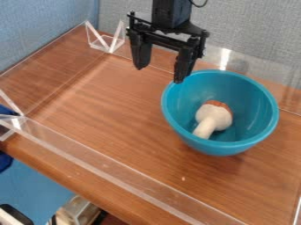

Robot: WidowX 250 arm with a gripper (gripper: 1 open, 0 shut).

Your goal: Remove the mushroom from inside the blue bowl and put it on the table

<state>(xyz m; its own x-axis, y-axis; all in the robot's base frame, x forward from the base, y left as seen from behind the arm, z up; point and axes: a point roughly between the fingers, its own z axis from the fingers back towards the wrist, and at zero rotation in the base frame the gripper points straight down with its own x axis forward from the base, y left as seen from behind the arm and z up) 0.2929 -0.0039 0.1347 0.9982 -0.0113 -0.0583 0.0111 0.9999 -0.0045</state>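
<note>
Mushroom [212,119] is inside the blue bowl [220,112] — lying on the bowl's floor, orange-tan cap toward the far side, cream-white stem pointing near and a little left. Cap has some paler patches. Bowl sits upright on the right part of the table [112,114], open side up, glossy teal-blue.

Gripper [161,72] hangs from above at the far side of the scene, black, fingers pointing down. Jaws stand wide apart, nothing between them. Left-side finger is over bare wood; right-side finger comes down by the bowl's far left rim — can't tell whether it touches. Mushroom is clear of both fingers, nearer the camera and to the right.

Table is reddish-brown wood grain, low clear acrylic walls [118,180] along the edges. Clear angular bracket [105,37] stands at the far left corner, another piece partly in view at the left edge. Grey textured panel [253,31] runs behind the far side. Blue fabric shows at the far left, darker blue item at the near left edge.
</note>
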